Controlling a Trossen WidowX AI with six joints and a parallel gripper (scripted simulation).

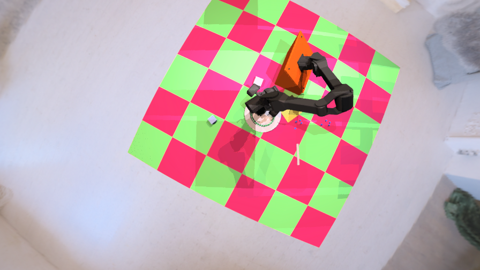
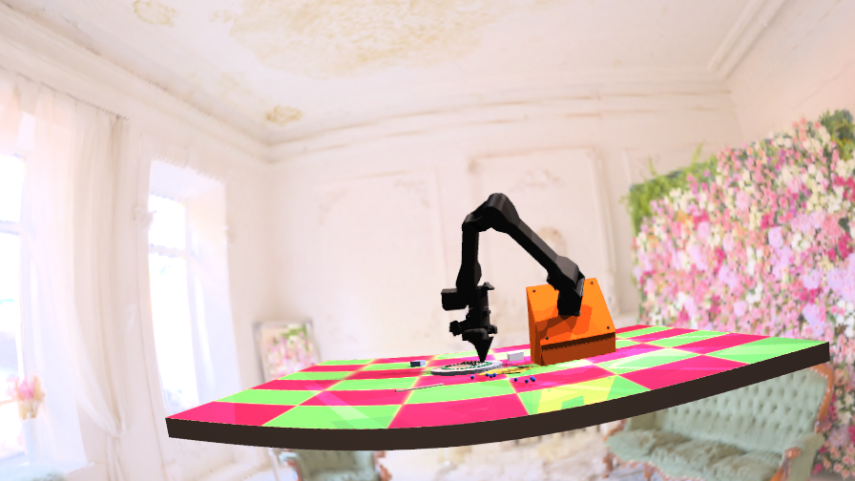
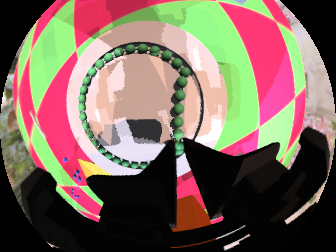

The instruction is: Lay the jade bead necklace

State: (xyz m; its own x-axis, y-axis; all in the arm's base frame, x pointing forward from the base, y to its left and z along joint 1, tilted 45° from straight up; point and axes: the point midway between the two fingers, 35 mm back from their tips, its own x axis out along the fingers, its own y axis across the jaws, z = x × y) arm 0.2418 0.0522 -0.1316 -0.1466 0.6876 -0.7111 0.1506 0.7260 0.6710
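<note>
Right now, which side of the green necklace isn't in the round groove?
The straight run of beads beside the pincer; the other beads curve along the groove.

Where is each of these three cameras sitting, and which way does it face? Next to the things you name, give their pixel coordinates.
Top: overhead, looking down at the checkered table; arm and gripper (image 1: 263,113) (image 2: 482,361) (image 3: 178,142) show.
Exterior: off to one side, looking across the tabletop; arm and gripper in profile.
Wrist: near the gripper, looking past its fingers at the bead board (image 1: 248,122) (image 2: 439,371) (image 3: 215,90).
Top and exterior share the orange block (image 1: 295,67) (image 2: 582,327).
</note>
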